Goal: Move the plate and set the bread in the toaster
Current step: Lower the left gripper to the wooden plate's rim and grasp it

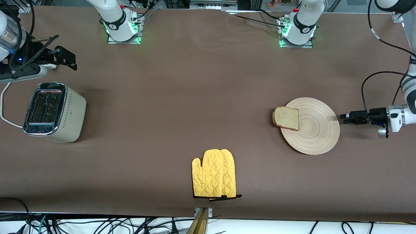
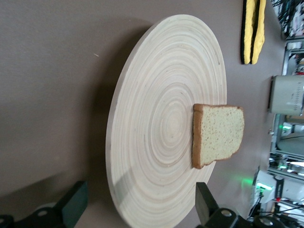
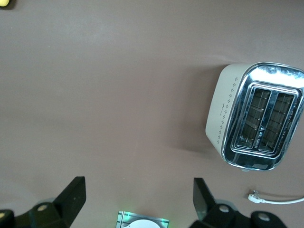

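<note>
We count one round wooden plate (image 1: 317,130) on the bench (image 1: 195,97), one slice of bread (image 1: 286,118), one cream toaster (image 1: 53,112) with two slots, and two yellow oven mitts (image 1: 214,174). We also count two robot arms, each with one end effector: the left end effector (image 1: 344,118) and the right end effector (image 1: 70,60).

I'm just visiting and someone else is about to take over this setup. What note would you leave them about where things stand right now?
Left pincer: open, empty, low beside the plate at its arm's end of the table.
Right pincer: open, empty, up near the toaster; that arm waits.
Bread slice: on the plate's rim, overhanging toward the toaster.
Toaster slots are empty.
Yellow oven mitts: nearest the front camera.
Done: nothing.
Left: move the plate, put the bread in the toaster.
</note>
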Controlling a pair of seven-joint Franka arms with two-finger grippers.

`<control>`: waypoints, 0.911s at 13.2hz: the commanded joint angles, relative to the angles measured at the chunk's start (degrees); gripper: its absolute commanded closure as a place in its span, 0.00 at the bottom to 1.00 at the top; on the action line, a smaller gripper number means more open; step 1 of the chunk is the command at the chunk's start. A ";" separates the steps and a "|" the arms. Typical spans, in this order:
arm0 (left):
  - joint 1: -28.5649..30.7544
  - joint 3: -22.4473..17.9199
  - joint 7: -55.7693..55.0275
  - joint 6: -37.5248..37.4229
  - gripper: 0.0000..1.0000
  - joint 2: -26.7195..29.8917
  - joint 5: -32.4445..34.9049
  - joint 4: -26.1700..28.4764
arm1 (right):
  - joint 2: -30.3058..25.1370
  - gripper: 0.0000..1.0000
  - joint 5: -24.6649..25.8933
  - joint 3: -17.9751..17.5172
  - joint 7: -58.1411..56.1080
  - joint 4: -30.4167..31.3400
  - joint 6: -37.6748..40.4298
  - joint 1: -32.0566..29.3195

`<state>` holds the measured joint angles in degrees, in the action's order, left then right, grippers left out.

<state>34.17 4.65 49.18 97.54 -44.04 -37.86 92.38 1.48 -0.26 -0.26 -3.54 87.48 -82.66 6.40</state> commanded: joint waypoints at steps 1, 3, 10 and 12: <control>0.02 0.62 2.41 -1.29 0.03 -3.94 -3.35 -2.20 | -0.33 0.00 0.61 -0.09 -0.15 -0.56 1.27 -0.07; -0.42 0.71 3.90 -1.30 0.43 -4.30 -4.50 -2.20 | -0.33 0.00 0.52 -0.09 0.29 -0.47 1.45 0.01; -0.33 0.80 3.91 -1.38 1.00 -5.88 -4.59 -2.20 | 1.16 0.00 0.61 0.00 -0.24 -0.12 1.54 -0.16; -0.33 0.80 3.91 -1.38 1.00 -5.88 -4.59 -2.29 | 0.99 0.00 0.69 0.26 -0.24 -0.21 1.54 -0.34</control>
<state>34.11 5.64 51.92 96.31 -49.19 -41.70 91.35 2.93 -0.20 -0.11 -3.54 87.66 -81.93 6.31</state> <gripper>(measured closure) 0.894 0.000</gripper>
